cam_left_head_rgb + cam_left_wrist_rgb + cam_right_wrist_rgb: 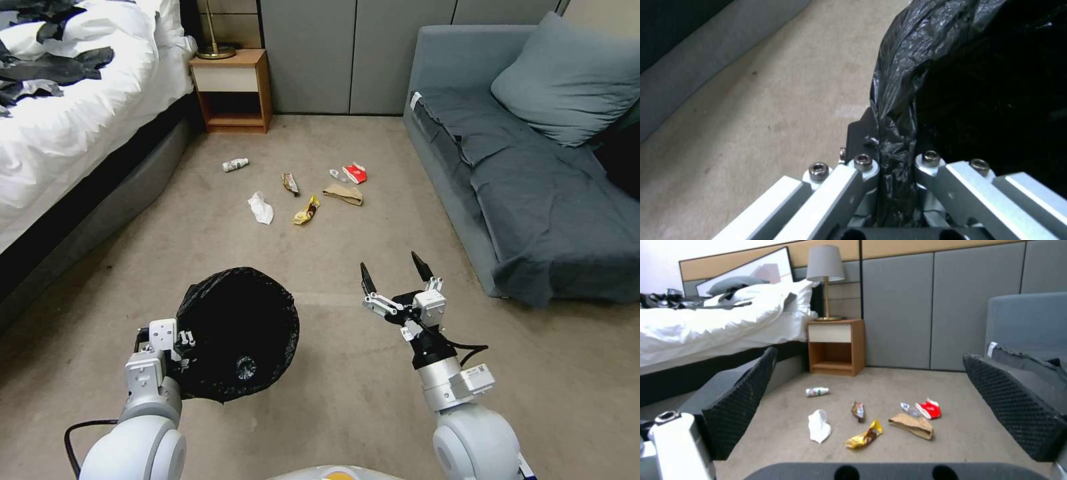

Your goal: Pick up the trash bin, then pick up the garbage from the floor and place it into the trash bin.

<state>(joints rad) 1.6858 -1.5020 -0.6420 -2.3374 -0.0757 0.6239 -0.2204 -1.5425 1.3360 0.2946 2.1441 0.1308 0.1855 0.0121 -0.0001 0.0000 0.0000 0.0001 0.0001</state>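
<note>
Already the left tool (179, 347) is clamped on the rim of the small round trash bin (240, 331) lined with a glossy black bag; the left wrist view shows the bag's fold (896, 140) pinched between its fingers, and the bin's mouth is tipped toward the head camera. The right tool (393, 270) hovers over the beige carpet (373, 373) beside the bin, its black fingers spread wide apart. Farther ahead the garbage lies scattered on the floor — a white plastic bottle (235, 165), a crumpled white tissue (261, 208), a yellow wrapper (307, 211), a flattened brown paper bag (344, 193) and a red carton (355, 173) — between the white-sheeted bed (73, 127) and the grey sofa (533, 173).
</note>
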